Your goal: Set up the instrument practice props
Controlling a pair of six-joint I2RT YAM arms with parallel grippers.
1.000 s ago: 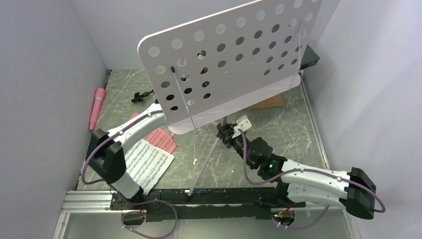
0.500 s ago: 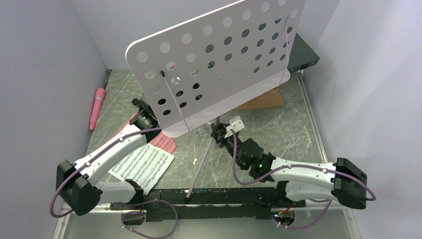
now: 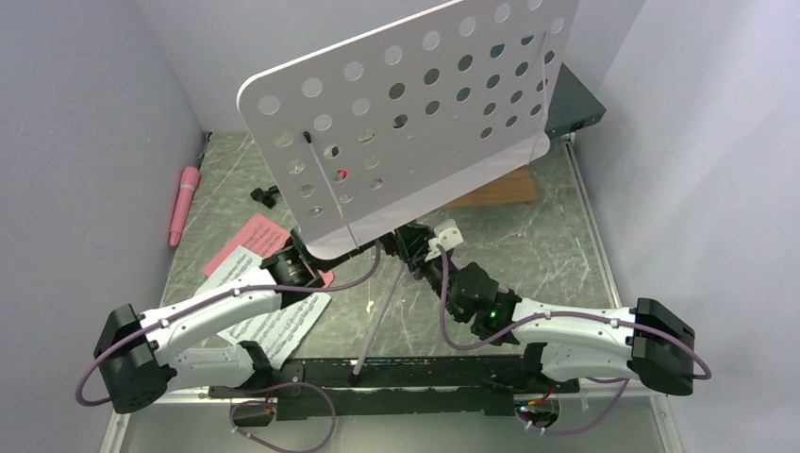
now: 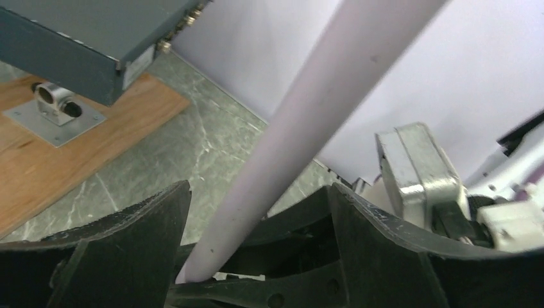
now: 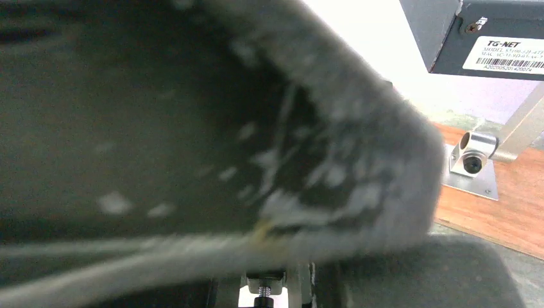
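At the music-stand desk [image 3: 453, 175] 6 o'clock edge, the left gripper [image 4: 256, 192] straddles the silver folding tripod [image 4: 321, 96] with jaws spread; the right gripper [image 3: 415, 241] most likely grips something

The desk [image 3: 443, 175] is pale lavender, hole-dotted; left of it a pink microphone [image 3: 182, 206], below it white and pink sheets [image 3: 253, 241].

Green marbled table [image 3: 557, 255] carries pink microphone [image 3: 183, 204], music sheets [image 3: 253, 238], black mic stand [image 3: 262, 195]; wooden board [image 3: 505, 192] behind.
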